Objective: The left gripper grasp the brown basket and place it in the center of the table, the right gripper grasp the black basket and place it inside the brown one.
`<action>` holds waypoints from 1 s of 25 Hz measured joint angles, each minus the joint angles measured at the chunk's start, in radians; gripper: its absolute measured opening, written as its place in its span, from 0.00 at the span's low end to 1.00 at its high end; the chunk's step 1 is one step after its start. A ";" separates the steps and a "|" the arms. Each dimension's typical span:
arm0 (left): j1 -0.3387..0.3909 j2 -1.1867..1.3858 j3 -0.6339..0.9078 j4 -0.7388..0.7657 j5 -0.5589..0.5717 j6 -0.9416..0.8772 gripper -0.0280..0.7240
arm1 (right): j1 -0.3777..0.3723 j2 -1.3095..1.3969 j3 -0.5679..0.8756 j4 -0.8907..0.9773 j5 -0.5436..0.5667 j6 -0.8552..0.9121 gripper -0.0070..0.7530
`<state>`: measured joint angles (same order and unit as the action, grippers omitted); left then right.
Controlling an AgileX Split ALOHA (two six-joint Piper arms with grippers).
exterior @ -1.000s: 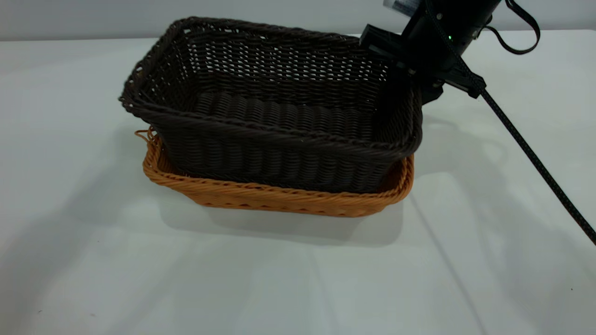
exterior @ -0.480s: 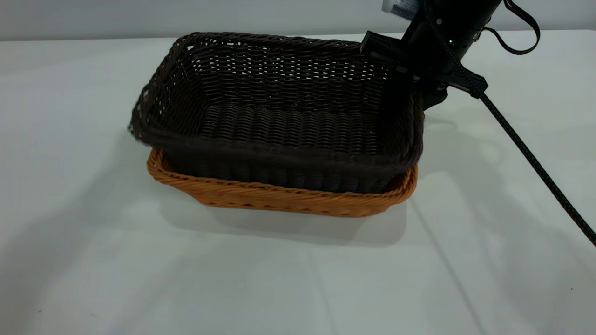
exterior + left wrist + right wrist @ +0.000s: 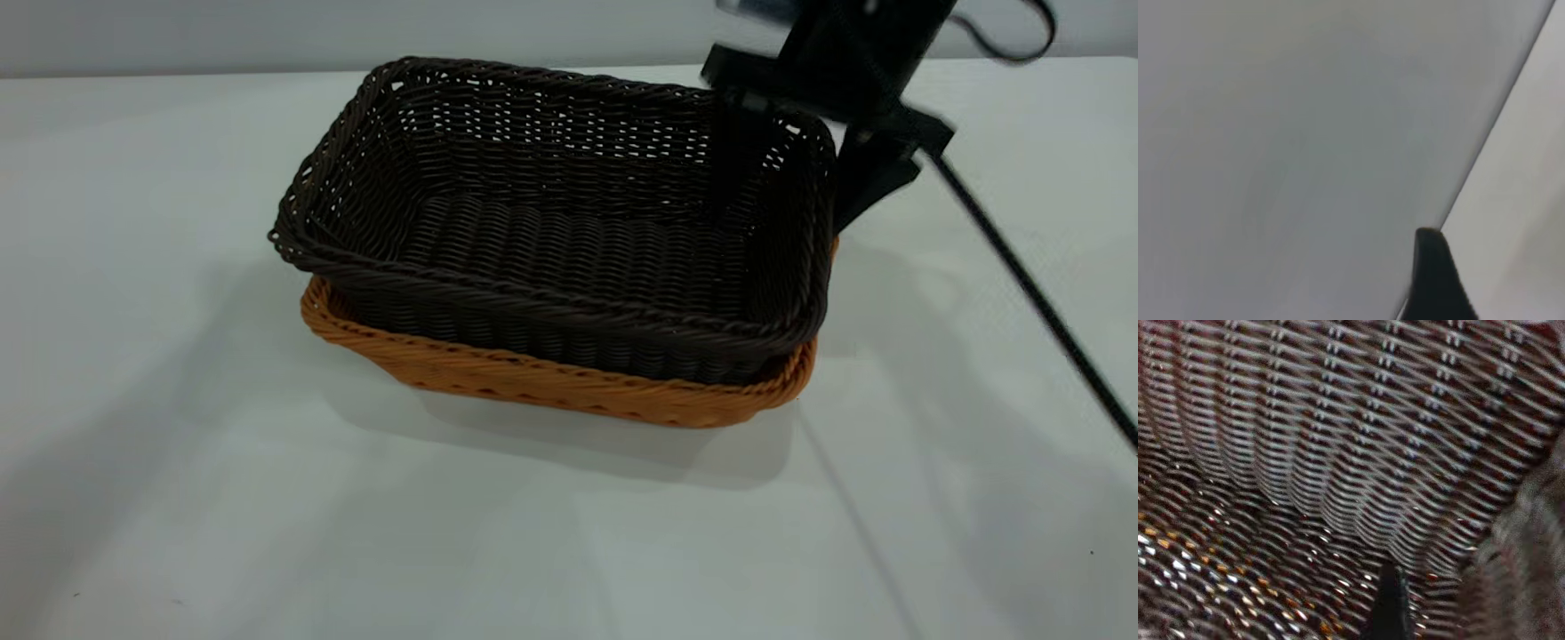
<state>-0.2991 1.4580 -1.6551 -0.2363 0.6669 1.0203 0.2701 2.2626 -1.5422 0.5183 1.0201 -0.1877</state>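
Since the earlier frames, the black basket (image 3: 569,222) has dropped from a tilt with its left end raised to sit level inside the brown basket (image 3: 551,378), and both baskets have slid a little to the right on the tabletop (image 3: 178,498). The right gripper (image 3: 787,169) has lifted slightly, and its jaws, clamped on the right-hand wall before, now stand apart.

Exterior view: the dark basket is nested in the orange-tan one, whose braided rim shows as a band below the dark weave along the near side and at the left end. The pair stands near the middle of the white tabletop. The right gripper hangs over the black basket's right end wall, one finger down inside the basket, the other outside it, the wall between them. Its black cable (image 3: 1040,311) slants off to the right. The left arm is out of frame.

Left wrist view: only a pale blank surface and one dark fingertip (image 3: 1435,280) of the left gripper at the edge of the picture; whether those jaws are together or apart cannot be told.

Right wrist view: the black basket's woven wall and floor (image 3: 1338,453) fill the picture, specks of orange showing through the gaps in the floor weave. One dark fingertip (image 3: 1391,603) points into the basket.
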 joint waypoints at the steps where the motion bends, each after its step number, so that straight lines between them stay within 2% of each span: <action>1: 0.000 -0.010 0.000 0.000 0.000 -0.007 0.60 | 0.000 -0.016 0.000 -0.031 -0.001 0.002 0.76; 5: 0.000 -0.052 0.000 0.000 0.005 -0.027 0.60 | 0.000 -0.092 0.000 -0.178 0.006 0.064 0.76; 8: 0.000 -0.092 0.000 0.000 0.038 -0.068 0.60 | 0.000 -0.159 0.000 -0.239 0.073 0.082 0.75; 13: 0.000 -0.165 0.000 0.013 0.194 -0.195 0.60 | 0.000 -0.351 0.002 -0.247 0.182 0.081 0.70; 20: 0.000 -0.231 0.000 0.129 0.487 -0.478 0.60 | 0.000 -0.707 0.002 -0.254 0.213 0.081 0.64; 25: 0.000 -0.249 0.000 0.222 0.500 -0.636 0.60 | 0.000 -0.934 0.012 -0.254 0.229 0.081 0.64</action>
<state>-0.2991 1.2092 -1.6551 -0.0145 1.1665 0.3848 0.2701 1.3283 -1.5305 0.2646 1.2490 -0.1071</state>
